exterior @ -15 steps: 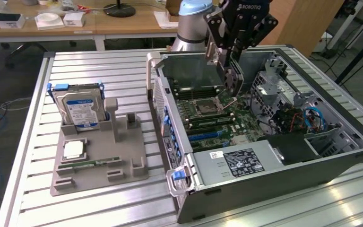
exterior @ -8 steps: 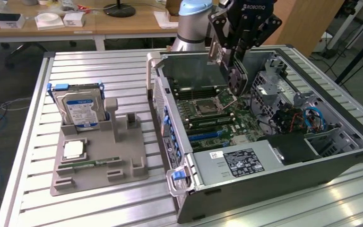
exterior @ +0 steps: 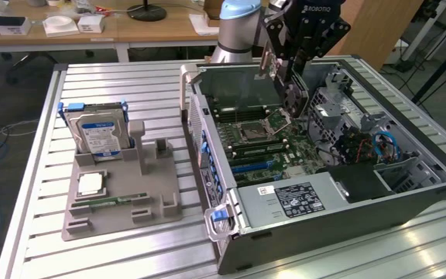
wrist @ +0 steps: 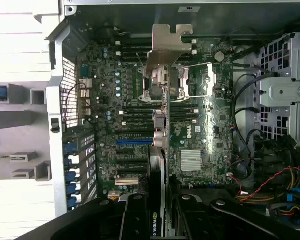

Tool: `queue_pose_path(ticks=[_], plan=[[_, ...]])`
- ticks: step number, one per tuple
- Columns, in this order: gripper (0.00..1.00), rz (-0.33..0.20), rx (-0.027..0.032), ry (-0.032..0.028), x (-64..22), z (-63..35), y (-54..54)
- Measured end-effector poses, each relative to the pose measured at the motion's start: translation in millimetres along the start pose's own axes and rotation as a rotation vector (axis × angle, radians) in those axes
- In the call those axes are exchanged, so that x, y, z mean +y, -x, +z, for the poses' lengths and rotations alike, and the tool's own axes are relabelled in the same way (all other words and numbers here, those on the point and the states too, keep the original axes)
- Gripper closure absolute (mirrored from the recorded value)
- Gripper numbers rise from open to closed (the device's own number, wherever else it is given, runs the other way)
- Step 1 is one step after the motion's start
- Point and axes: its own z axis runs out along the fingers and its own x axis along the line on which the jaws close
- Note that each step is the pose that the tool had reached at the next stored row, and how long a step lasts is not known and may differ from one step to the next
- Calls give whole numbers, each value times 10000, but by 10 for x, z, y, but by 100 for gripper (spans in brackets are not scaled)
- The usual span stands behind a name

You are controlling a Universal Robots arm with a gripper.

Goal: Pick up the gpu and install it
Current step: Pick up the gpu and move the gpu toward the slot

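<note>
My gripper (exterior: 287,63) hangs above the open computer case (exterior: 409,197), shut on the gpu (exterior: 279,78). The card is held on edge, its long side pointing down toward the motherboard (exterior: 266,142) near the CPU socket, with clear air between card and board. In the wrist view the gpu (wrist: 163,125) runs edge-on across the motherboard (wrist: 130,100), its pale metal bracket (wrist: 168,47) at the far end. The black fingers (wrist: 135,220) clamp the card's near end on both sides, where the gripper (wrist: 162,220) meets it.
On the exterior view's left, a grey holder (exterior: 118,203) carries a blue-labelled hard drive (exterior: 97,136), a CPU chip (exterior: 90,184) and a green memory stick (exterior: 118,201). The slatted metal table (exterior: 347,256) extends around the case. Drive cages and cables (exterior: 382,145) crowd the case's right side.
</note>
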Motion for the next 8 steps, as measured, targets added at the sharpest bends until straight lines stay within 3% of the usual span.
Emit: queue_pose_path(ticks=[8], plan=[[74,-9,0,1,4,1,66]])
